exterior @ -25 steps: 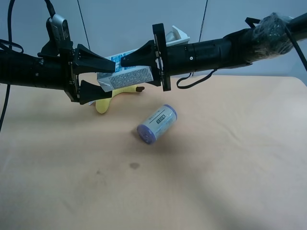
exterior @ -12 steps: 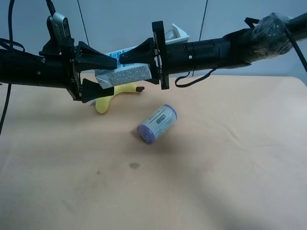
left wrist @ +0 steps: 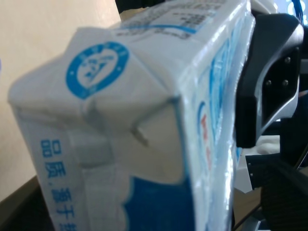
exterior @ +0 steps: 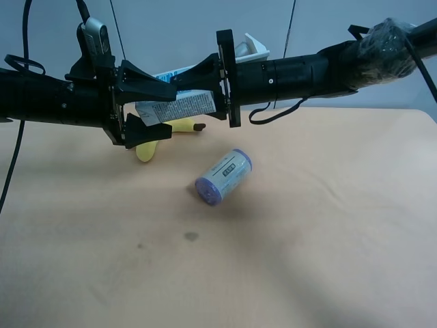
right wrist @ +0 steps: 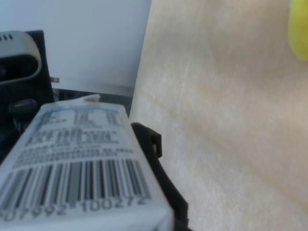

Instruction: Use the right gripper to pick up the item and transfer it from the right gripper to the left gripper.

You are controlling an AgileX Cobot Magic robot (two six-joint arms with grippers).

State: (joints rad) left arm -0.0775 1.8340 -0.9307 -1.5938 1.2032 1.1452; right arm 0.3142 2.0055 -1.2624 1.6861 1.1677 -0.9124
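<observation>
A white and blue milk carton with a barcode hangs in the air above the table. My right gripper, on the arm at the exterior high view's right, is shut on it. Its black finger lies along the carton in the right wrist view. My left gripper, on the arm at the view's left, is open, with one finger above and one below the carton's gabled end. The left wrist view shows that gabled end close up, with the right gripper's finger behind it.
A yellow banana lies on the tan table under the carton. A purple-capped can lies on its side in front of it. A white object stands behind the right arm.
My left gripper has moved right toward the carton, so its open fingers now reach further over the carton's end. The right gripper held the carton still.
</observation>
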